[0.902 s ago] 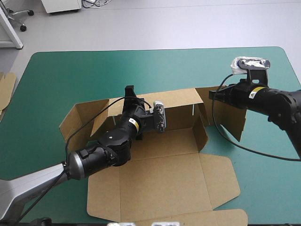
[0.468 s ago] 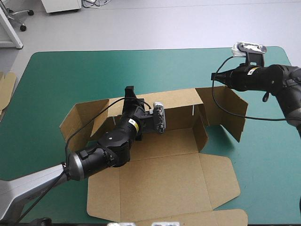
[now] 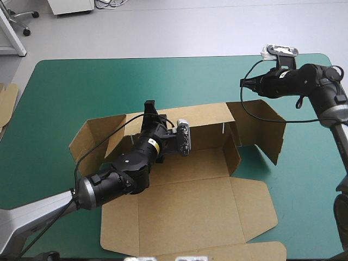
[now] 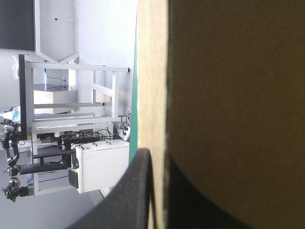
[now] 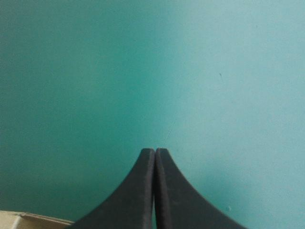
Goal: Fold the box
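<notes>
The box point(image 3: 190, 201) lies at the middle of the teal-green table cover point(image 3: 81, 92), nearer the front edge than the far one, and is part erected. It is a single cut sheet of brown board. The floor panel lies flat. The far wall stands upright along the floor's far side. At the left end, the flaps are raised at loose angles and form an open pocket. At the right end, an inner side wall stands beside the floor, and a further flap beyond it splays outward over the cover. The lid panel, with rounded tuck flaps on either side, lies flat and reaches close to the table's front edge. The left gripper point(image 3: 150, 104) is at the top edge of the far wall, toward its left half, and is pinching it. In the left wrist view the box point(image 4: 228, 95) edge runs between the left gripper point(image 4: 157, 157) fingers, one black finger on each face of the board. The right gripper point(image 3: 243, 82) is over bare cover beyond the right-hand flap, toward the table's far right corner. In its own view the right gripper point(image 5: 155, 150) shows both fingers pressed together in a pointed arch with nothing between them, and a corner of the box point(image 5: 28, 220) shows beside their base. More brown board point(image 3: 6, 103) shows at the table's left edge.
</notes>
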Motion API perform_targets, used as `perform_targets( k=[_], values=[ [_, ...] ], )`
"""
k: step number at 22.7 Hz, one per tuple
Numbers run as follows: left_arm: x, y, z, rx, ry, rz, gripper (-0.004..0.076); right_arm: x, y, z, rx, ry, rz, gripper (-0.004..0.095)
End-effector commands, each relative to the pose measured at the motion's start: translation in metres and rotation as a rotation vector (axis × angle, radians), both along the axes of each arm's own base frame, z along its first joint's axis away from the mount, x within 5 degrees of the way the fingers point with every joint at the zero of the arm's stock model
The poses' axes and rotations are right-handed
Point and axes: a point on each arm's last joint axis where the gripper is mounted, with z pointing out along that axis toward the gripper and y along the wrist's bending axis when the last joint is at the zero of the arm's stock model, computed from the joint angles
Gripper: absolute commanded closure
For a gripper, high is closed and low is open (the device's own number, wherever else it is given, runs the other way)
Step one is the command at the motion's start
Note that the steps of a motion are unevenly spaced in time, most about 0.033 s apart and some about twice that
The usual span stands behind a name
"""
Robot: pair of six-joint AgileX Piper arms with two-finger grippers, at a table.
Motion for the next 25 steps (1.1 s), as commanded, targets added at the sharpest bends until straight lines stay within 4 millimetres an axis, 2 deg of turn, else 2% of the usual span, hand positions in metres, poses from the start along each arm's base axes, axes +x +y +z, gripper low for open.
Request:
perform_targets(
  k=[1, 9, 18, 22, 25],
  values=[
    [-0.008, -0.004, 0.0, -0.096, 0.07, -0.004, 0.0738, -0.006, -0.003, 0.025, -0.001, -0.067, 0.015, 0.0942],
    [-0.008, -0.004, 0.0, -0.106, 0.072, -0.001, 0.0738, -0.011, -0.018, 0.017, -0.006, 0.046, 0.035, 0.0942],
    [-0.008, -0.004, 0.001, -0.123, 0.076, 0.004, 0.0738, -0.021, -0.011, 0.014, 0.047, 0.127, 0.15, 0.0942],
    [-0.008, -0.004, 0.001, -0.122, 0.072, 0.004, 0.0738, -0.03, -0.011, -0.003, 0.039, 0.164, 0.161, 0.0942],
    [-0.008, -0.004, 0.001, -0.122, 0.072, 0.004, 0.0738, -0.043, -0.01, -0.011, 0.044, 0.102, 0.179, 0.0942]
  ],
)
